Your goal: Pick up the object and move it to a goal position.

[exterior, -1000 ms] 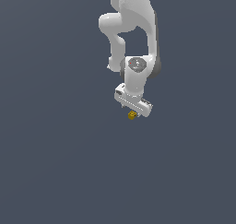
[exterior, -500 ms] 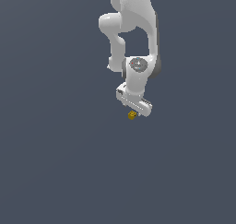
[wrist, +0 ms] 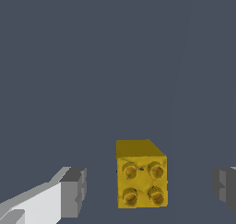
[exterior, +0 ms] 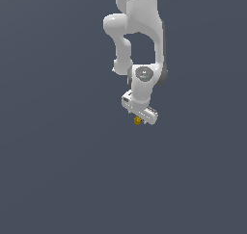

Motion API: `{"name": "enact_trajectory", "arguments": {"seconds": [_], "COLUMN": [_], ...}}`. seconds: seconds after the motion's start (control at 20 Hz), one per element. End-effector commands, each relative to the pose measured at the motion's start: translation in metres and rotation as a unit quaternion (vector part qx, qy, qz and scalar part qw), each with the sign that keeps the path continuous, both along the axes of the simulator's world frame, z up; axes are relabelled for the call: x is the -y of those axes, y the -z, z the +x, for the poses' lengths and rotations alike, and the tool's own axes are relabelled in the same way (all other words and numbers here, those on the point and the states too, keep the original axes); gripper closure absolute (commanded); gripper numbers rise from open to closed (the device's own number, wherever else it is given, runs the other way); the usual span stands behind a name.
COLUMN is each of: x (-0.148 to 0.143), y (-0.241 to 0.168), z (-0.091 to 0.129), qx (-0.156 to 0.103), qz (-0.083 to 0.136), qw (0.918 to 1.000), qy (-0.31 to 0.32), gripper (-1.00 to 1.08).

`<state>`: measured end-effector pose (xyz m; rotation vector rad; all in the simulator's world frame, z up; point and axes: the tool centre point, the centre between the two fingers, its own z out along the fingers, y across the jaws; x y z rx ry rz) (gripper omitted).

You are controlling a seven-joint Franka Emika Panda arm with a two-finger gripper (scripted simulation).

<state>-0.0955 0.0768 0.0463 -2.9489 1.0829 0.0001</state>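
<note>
Hanging low, the pincer (wrist: 148, 186) is wide open, not touching anything | little yellow block (wrist: 141, 174) sits between its two fingers (wrist: 73, 191) | looks light, hard, a bit slick | best squeezed on its flat sides, below the bumps.

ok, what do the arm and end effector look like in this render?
The arm is glossy white with rounded, bulbous links and a grey disc cap at the wrist joint. The end effector has a boxy white body. Its fingers are white with blocky grey pads. No cables visible.
</note>
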Motion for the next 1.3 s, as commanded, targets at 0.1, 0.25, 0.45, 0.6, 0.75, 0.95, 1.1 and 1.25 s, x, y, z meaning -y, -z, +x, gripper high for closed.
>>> {"name": "enact_trajectory", "arguments": {"seconds": [0.1,0.25,0.45,0.6,0.75,0.95,1.1,1.25], "x": [0.000,0.000,0.000,0.000,0.000,0.000,-0.002,-0.005], "y": [0.018,0.023,0.025,0.025,0.025,0.024,0.023,0.021], "z": [0.000,0.000,0.000,0.000,0.000,0.000,0.004,0.014], "qx": [0.000,0.000,0.000,0.000,0.000,0.000,0.006,0.019], "qz": [0.000,0.000,0.000,0.000,0.000,0.000,0.003,0.009], "qw": [1.0000,1.0000,1.0000,1.0000,1.0000,1.0000,1.0000,0.9997], "qy": [0.001,0.001,0.001,0.001,0.001,0.001,-0.002,-0.008], "gripper": [-0.92,-0.92,1.08,1.08,1.08,1.08,1.08,1.08]}}
